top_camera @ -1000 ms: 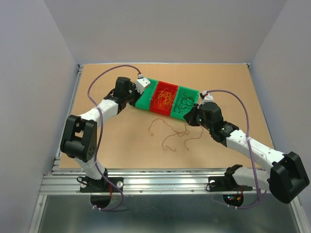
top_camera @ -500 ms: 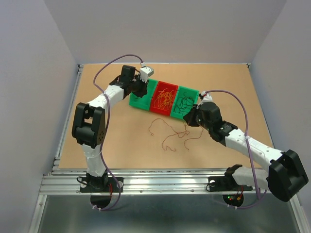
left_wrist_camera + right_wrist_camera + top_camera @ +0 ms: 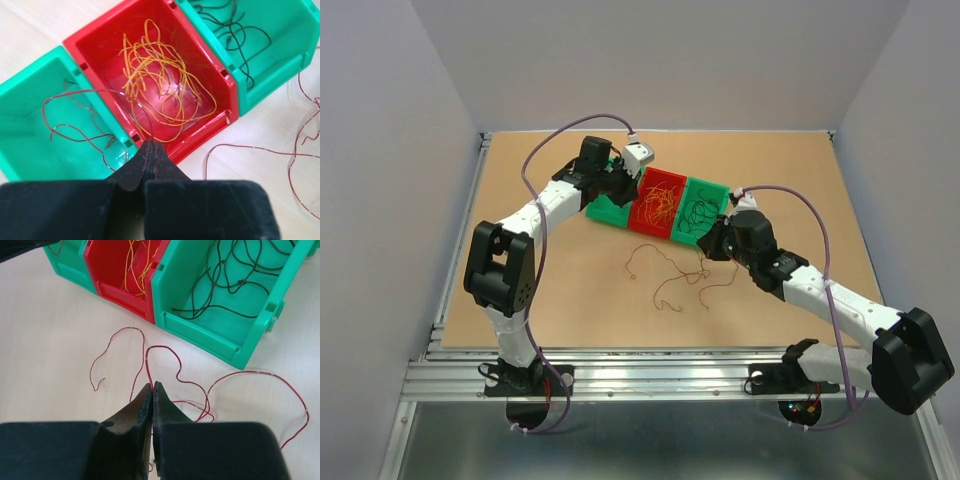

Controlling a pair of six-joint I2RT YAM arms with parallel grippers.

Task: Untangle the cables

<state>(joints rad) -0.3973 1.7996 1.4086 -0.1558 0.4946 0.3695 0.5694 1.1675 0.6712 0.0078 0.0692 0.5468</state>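
Observation:
Three bins stand in a row. The left green bin [image 3: 30,82] holds a red-brown cable [image 3: 75,131], the red bin [image 3: 100,45] a clump of orange-yellow cables [image 3: 150,65], and the right green bin [image 3: 280,40] dark cables [image 3: 235,30]. My left gripper [image 3: 151,143] is shut on a red-brown cable [image 3: 100,91] that arcs back into the left green bin; it hovers at that bin's border with the red bin [image 3: 623,185]. My right gripper [image 3: 152,386] is shut on a red cable [image 3: 165,347] above the table just in front of the right green bin [image 3: 220,335]. More red strands [image 3: 665,265] lie loose on the table.
Thick lilac hoses [image 3: 545,150] [image 3: 815,205] loop from both arms over the table. Grey walls close in the back and both sides. A metal rail [image 3: 650,380] runs along the near edge, where both arm bases stand.
My left arm has swung right from the row's left end to over the left green and red bins, its gripper still shut. The right arm has barely moved.

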